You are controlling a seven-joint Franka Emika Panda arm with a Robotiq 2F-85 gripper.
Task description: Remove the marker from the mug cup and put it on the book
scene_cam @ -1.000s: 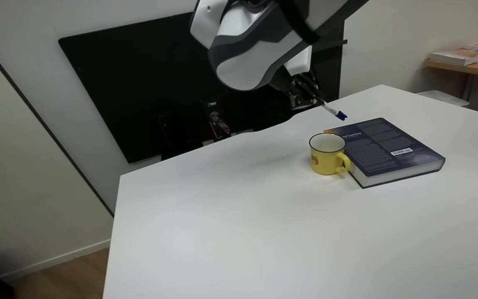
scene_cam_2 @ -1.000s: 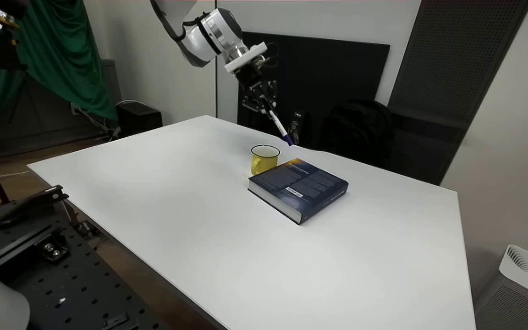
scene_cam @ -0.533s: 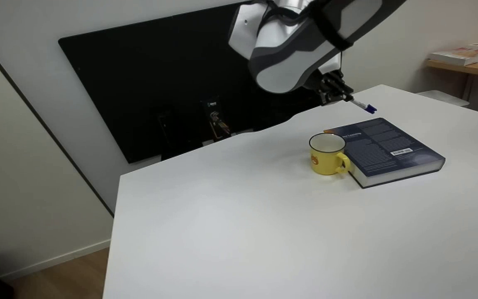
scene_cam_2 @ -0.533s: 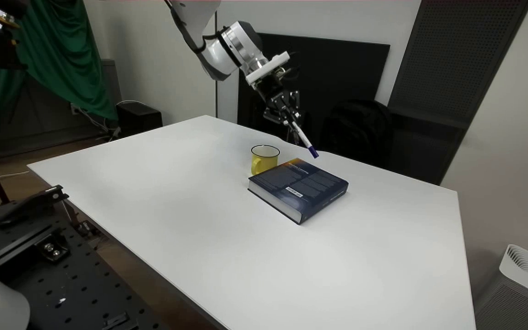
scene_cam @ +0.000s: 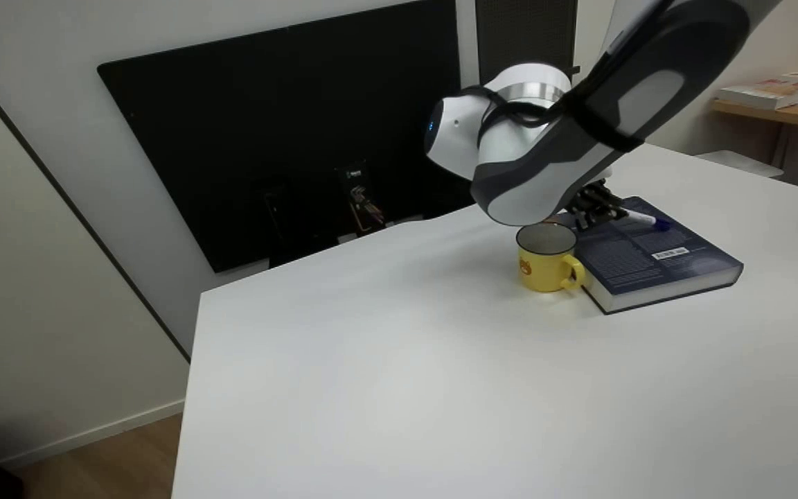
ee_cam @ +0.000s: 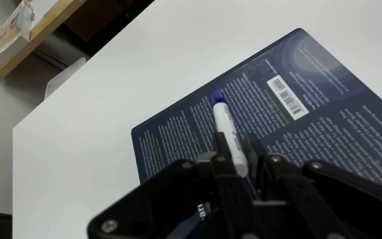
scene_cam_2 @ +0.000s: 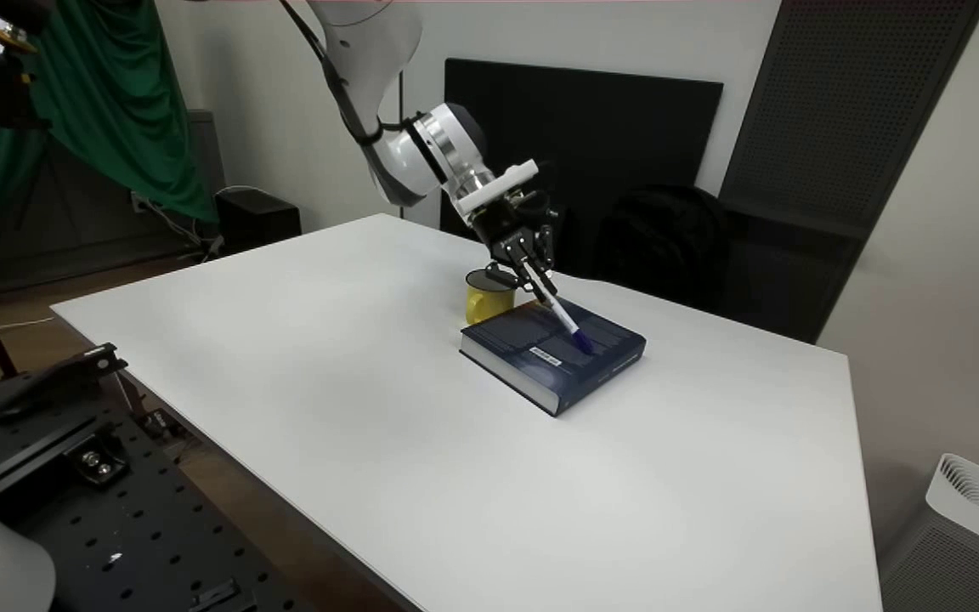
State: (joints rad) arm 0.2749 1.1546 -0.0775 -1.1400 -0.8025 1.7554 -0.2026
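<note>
The white marker with a blue cap (ee_cam: 225, 122) is between my gripper's fingers (ee_cam: 236, 136) by its rear end. It slants cap-down over the dark blue book (ee_cam: 310, 139), low above the cover; I cannot tell whether the cap touches it. In both exterior views the marker (scene_cam: 641, 217) (scene_cam_2: 564, 316) lies over the book (scene_cam: 624, 267) (scene_cam_2: 515, 331), cap pointing away from the gripper (scene_cam: 614, 213) (scene_cam_2: 538, 285). The yellow mug (scene_cam: 543, 272) (scene_cam_2: 488, 304) stands upright beside the book, close to the gripper. The mug is out of the wrist view.
The white table (scene_cam: 371, 388) carries the mug and book. Its far edge lies behind them, with a black panel (scene_cam: 288, 138) beyond. A wooden side desk with books (scene_cam: 780, 93) stands past the table. A white air purifier (scene_cam_2: 965, 535) stands off the table's side.
My arm has moved across past the mug and then lowered toward the book, carrying the marker. The mug and book have not moved.
</note>
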